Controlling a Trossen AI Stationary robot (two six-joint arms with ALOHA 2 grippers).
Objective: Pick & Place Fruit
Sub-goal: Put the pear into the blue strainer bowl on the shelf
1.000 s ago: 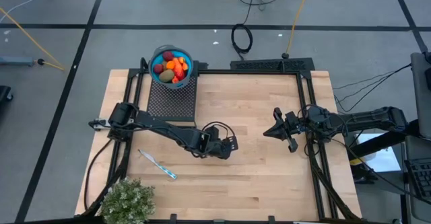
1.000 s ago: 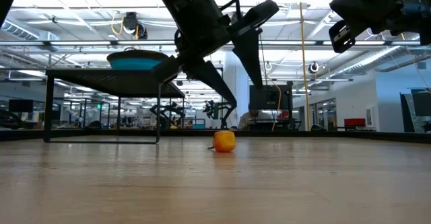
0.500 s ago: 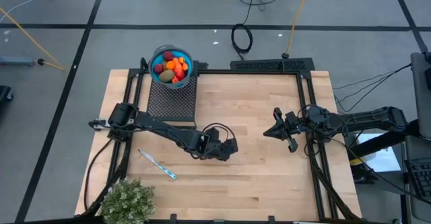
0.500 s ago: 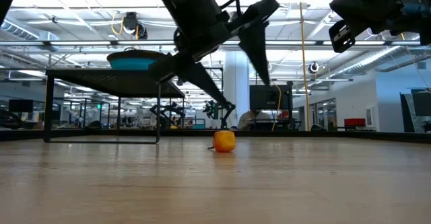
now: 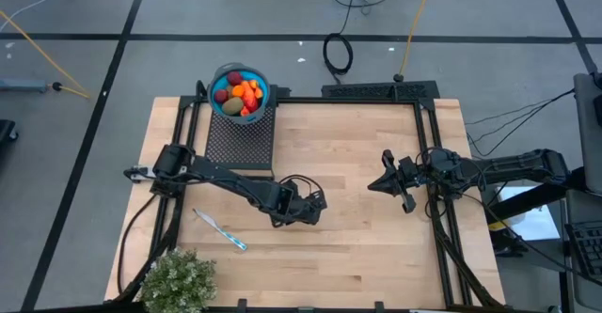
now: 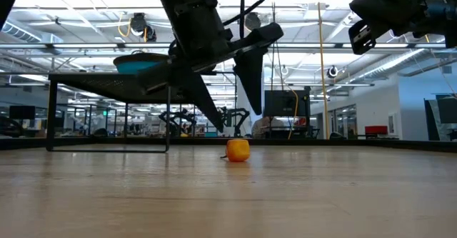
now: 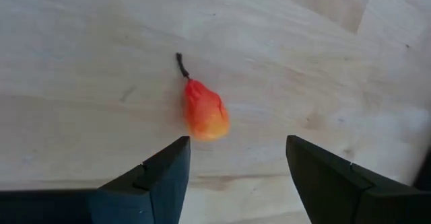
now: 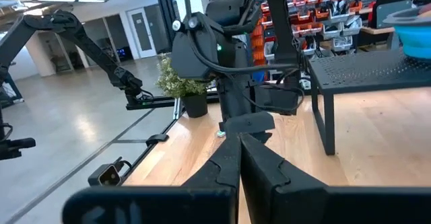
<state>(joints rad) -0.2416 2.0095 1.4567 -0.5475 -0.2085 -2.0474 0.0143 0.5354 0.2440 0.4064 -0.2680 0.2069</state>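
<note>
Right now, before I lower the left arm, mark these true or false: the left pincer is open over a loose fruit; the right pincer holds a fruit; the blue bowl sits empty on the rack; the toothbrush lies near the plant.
1. The left pincer is open above the loose red-orange fruit. True.
2. The right pincer holds a fruit. False: it is shut on nothing, waiting at the right side.
3. The blue bowl is empty. False: it holds several fruits.
4. The toothbrush lies near the plant. True.
</note>
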